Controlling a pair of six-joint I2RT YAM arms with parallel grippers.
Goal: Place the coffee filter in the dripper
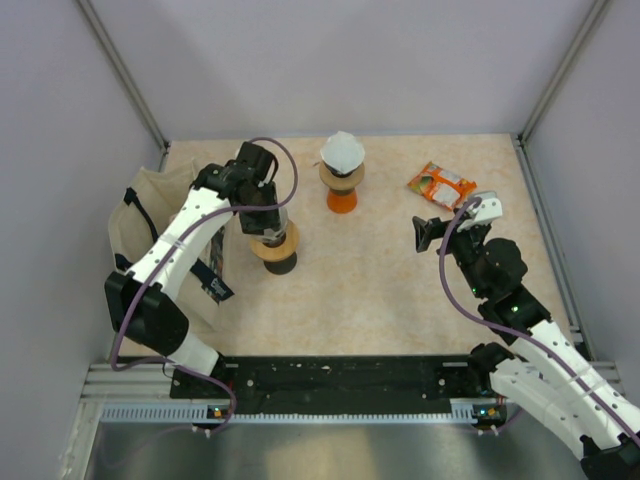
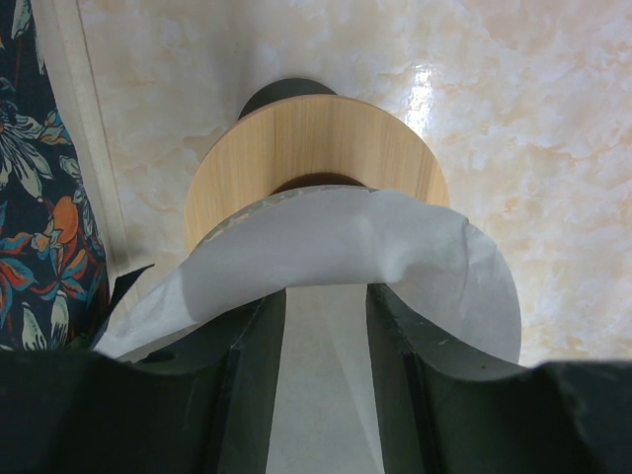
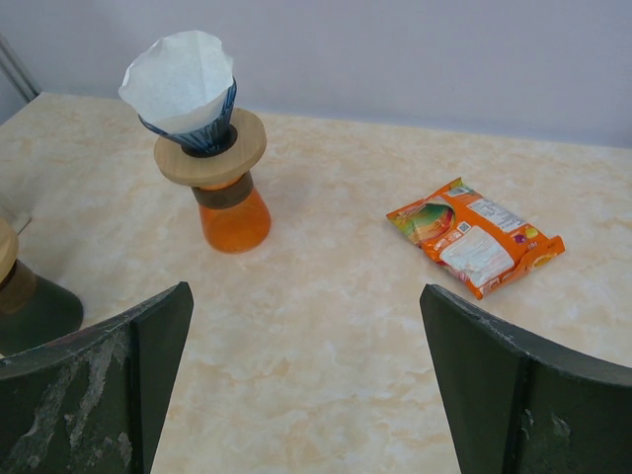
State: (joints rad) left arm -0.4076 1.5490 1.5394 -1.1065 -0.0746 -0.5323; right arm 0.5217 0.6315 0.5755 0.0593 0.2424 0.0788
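A white paper coffee filter (image 2: 336,247) sits between the fingers (image 2: 252,336) of my left gripper (image 2: 326,296), touches both of them and drapes over their tips. My left gripper (image 1: 268,228) hangs directly over a dripper (image 1: 275,248) with a round wooden collar (image 2: 306,148) on a dark base. The filter's lower end and the dripper's opening are hidden behind the paper. At the right, my right gripper (image 1: 455,218) is wide open above the table with nothing in it, and its jaws (image 3: 306,306) frame bare tabletop.
An orange dripper (image 1: 342,185) with a wooden collar stands at the back centre with a white filter (image 3: 183,79) in it. An orange snack packet (image 1: 441,183) lies at the back right. A cloth bag (image 1: 150,210) with a floral lining (image 2: 39,197) stands close to the left of the dripper.
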